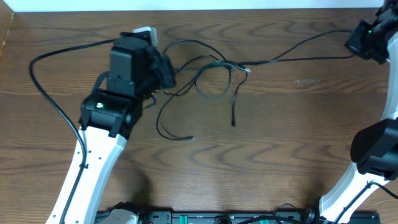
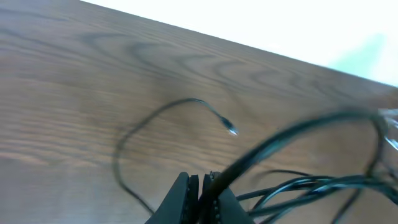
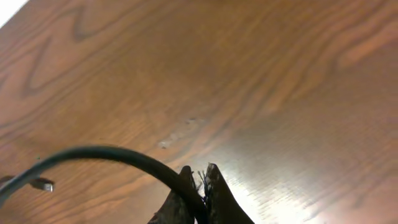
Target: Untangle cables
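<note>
Above the wood-grain tabletop (image 1: 280, 155) hang the cables (image 1: 214, 78), a loose knot of thin black cords near its middle rear. One strand runs from the knot to the right gripper (image 3: 199, 183), which is clenched on it at the far right. The left gripper (image 2: 200, 190) is clamped on a black strand beside the tangle. The loops cross one another, so I judge the untangling barely begun: no cord lies separate. A small plug tip (image 2: 231, 130) is free. No readable writing shows.

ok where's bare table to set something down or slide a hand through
Free: the table nearside of the cables, and right of them below the strand to the right gripper. Crowded: around the left gripper.
</note>
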`<state>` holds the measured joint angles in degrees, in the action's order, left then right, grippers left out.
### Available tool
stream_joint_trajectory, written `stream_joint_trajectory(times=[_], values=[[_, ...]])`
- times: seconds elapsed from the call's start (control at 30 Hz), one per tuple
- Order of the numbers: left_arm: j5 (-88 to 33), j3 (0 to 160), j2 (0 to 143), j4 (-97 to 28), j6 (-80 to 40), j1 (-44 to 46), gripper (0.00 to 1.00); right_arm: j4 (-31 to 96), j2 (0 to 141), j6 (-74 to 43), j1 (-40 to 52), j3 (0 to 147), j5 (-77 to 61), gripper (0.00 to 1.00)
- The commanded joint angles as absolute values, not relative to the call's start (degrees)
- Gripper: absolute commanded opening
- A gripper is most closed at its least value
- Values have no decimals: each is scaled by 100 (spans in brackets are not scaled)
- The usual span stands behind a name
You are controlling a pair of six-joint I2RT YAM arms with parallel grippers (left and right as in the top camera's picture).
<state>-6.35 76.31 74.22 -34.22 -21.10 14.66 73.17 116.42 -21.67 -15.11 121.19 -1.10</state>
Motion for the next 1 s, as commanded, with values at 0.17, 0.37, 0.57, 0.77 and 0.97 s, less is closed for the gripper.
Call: stream_joint_trajectory(times=[0.17,0.37,0.57,0.77,0.97], values=[[687,7666,7404,-3592,-2342,-228,7,7629,11848,-2005,-2414,12204,545,1],[674,7666,7404,-3726,-2272,-574,7,7767,11974,-1940,-2394,12204,576,1],[1138,7666,7404,-3712,-2252,-998,7,7784,12167,-1990,-2506,12204,1236,1],[1070,7666,7406,-3706,-2311,-1750,8,7948,12488,-1988,-2797,12204,1107,1],[342,7666,7406,-3684,-2060,-1925,8,7852,12613,-1428,-2803,12204,-126,1]])
